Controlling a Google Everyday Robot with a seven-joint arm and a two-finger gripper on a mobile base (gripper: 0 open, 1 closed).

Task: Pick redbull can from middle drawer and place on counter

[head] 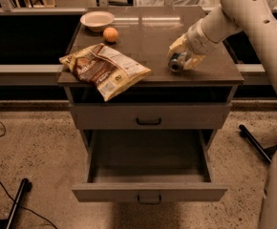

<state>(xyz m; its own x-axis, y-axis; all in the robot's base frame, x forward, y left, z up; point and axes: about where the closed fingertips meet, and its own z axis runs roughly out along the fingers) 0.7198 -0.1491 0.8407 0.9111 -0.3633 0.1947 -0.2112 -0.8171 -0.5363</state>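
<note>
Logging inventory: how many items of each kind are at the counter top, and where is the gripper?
Bowl: 1
Orange: 1
Chip bag: 1
Redbull can: 1, by the gripper at the counter right side
Total: 4

my pale arm stretches in from two o'clock, slanting down toward eight; my pincer (182,57) sits low at one o'clock.

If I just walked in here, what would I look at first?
Probably the big white arm reaching in from the right, its gripper opening by the can at the counter's right side. Next, the chip bag hanging over the counter's front left edge. Below it, the middle drawer is wide open, with nothing showing inside.
</note>
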